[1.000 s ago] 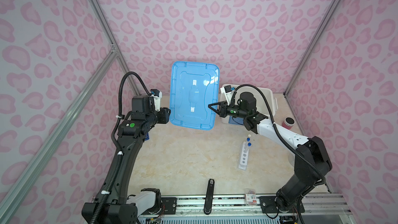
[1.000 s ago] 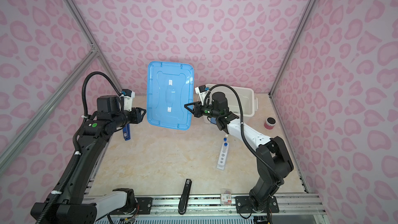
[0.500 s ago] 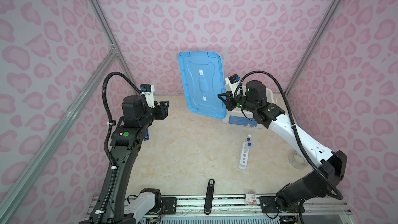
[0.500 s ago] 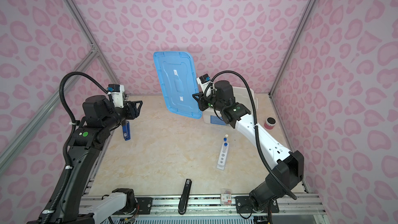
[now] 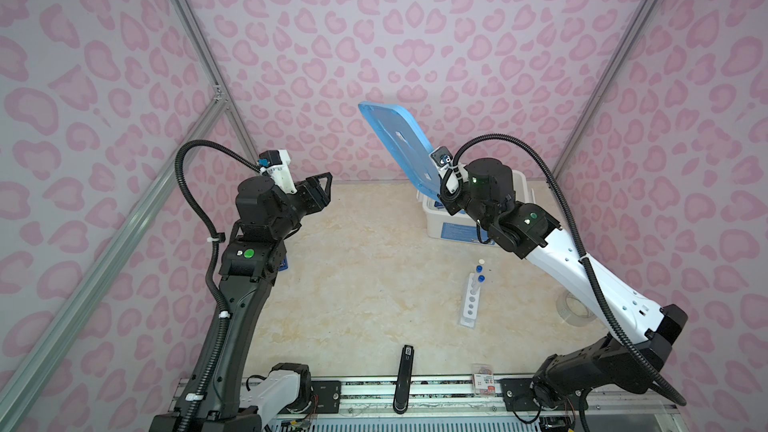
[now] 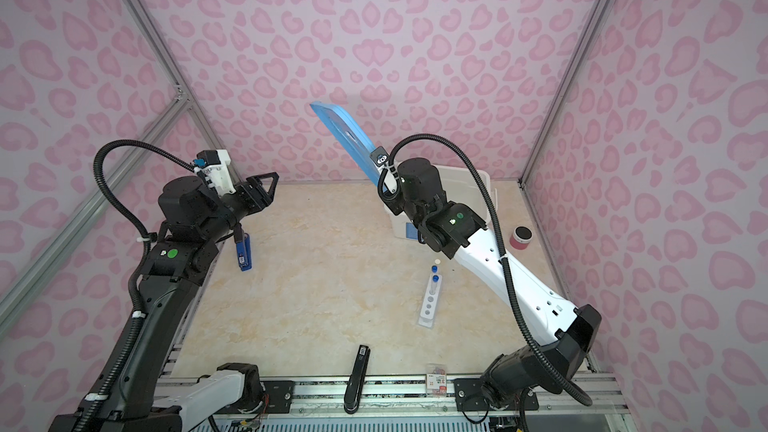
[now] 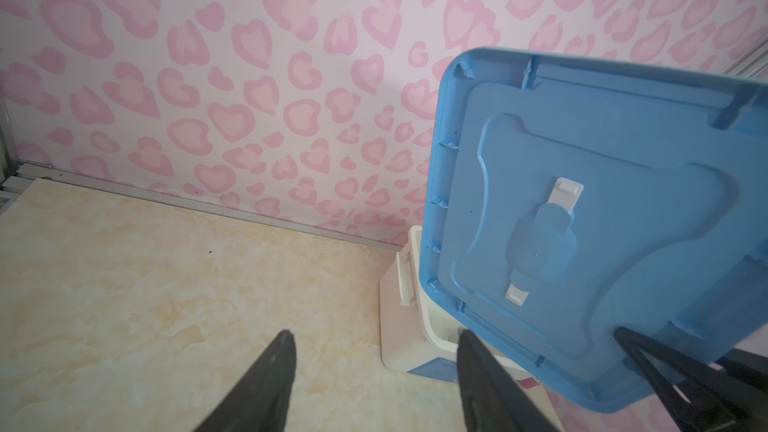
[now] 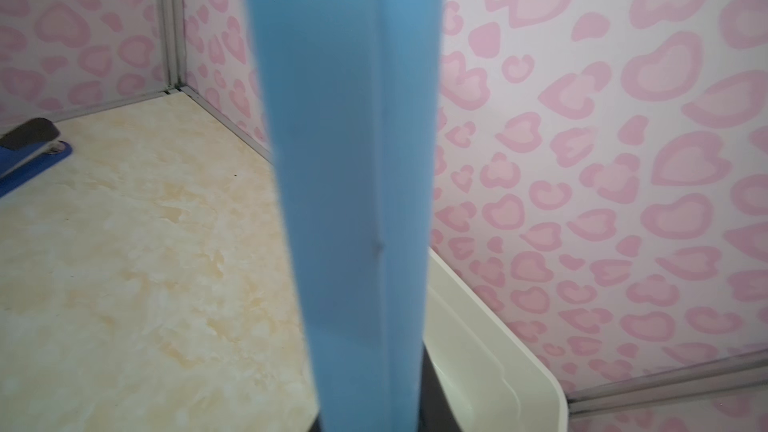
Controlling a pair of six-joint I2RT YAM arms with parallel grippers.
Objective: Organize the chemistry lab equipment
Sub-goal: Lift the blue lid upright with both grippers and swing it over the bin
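Right hand (image 5: 441, 196): clamped on the lower edge of the blue lid (image 5: 399, 143), which stands tilted on edge above the white bin (image 5: 436, 224), upper centre in both top views. The bin is open.
Left hand (image 7: 375, 333): fingers apart, holding nothing, raised over the worktop (image 5: 353, 284) left of centre.

Equipment on the worktop, right of centre in a top view:
- white holed rack (image 5: 470, 305), lying flat, well apart from the bin;
- two blue-capped test tubes (image 5: 478, 282) at its far end, other holes empty;
- tiny pale cup (image 5: 481, 262) just beyond the rack;
- clear glass vessel (image 5: 573, 309), partly hidden under the right arm.

Handling (judgement): the tubes look light, slim and smooth, likely slippery and breakable. Pinch across the body just below the cap, with gentle force. The rack looks stiff and light; take it across its narrow width at mid-length, or the loaded end may dip. Vessel: grip at the rim, with care.

Writing: the blue label (image 5: 461, 231) on the bin front and the small packet (image 5: 482, 382) at the near edge carry print too small to read.
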